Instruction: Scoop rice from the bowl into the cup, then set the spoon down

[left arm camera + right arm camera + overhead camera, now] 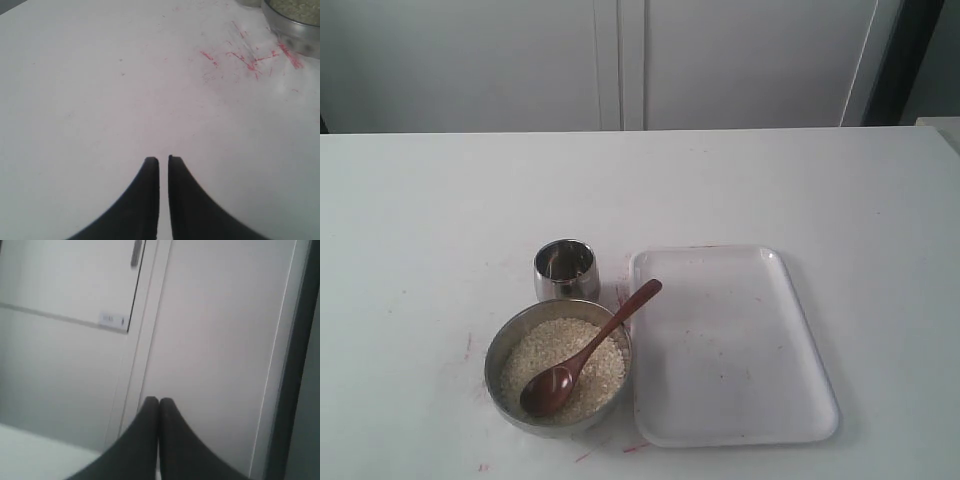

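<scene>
The steel bowl stands near the table's front edge, filled with off-white rice. The brown wooden spoon lies in it, head on the rice and handle leaning over the rim toward the tray. Just behind the bowl stands the small steel cup. Neither gripper shows in the exterior view. My left gripper hovers over bare table, its jaws nearly together with nothing between them; the bowl's edge is at the corner of its view. My right gripper is shut and empty, facing a white cabinet.
A white rectangular tray lies right of the bowl, touching close to it. Red scribble marks stain the table near the bowl. White cabinet doors stand behind the table's far edge.
</scene>
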### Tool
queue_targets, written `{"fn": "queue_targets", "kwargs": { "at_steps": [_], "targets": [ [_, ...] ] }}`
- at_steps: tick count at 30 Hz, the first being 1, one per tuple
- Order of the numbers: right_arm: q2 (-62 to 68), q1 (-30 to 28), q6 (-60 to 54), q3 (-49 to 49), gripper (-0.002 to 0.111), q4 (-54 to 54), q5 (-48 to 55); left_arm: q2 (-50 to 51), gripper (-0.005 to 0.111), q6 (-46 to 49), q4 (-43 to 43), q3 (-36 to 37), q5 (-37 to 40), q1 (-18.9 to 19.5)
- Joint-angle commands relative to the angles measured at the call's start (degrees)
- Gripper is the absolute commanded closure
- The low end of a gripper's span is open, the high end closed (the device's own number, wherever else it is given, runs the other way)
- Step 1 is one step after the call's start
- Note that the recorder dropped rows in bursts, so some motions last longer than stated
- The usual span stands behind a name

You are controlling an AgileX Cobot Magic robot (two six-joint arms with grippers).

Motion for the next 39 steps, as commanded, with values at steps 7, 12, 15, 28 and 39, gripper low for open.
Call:
{"fn": "queue_targets", "kwargs": {
  "at_steps": [7, 12, 15, 28, 39],
  "targets": [
    [-0.1, -0.3, 0.1, 0.2, 0.108, 0.2, -11.9, 0.0, 0.092, -0.2, -0.3, 0.5, 3.1, -0.3],
    [-0.1, -0.3, 3.0, 0.2, 0.108, 0.2, -13.8, 0.0, 0.092, -0.2, -0.3, 0.5, 3.1, -0.3],
    [-0.1, -0.3, 10.4, 0.2, 0.108, 0.2, -15.9, 0.0, 0.092, -0.2, -0.3, 0.5, 3.1, -0.3],
    [-0.1, -0.3, 37.6, 0.2, 0.108, 0.2, -17.2, 0.0, 0.092, -0.2, -0.3, 0.5, 3.1, -0.3],
    [4.2, -0.3, 36.8, -19.3, 0.108, -3.5, 25.6, 0.0, 0.092, -0.2, -0.3, 0.5, 3.1, -0.3]
  ]
}}
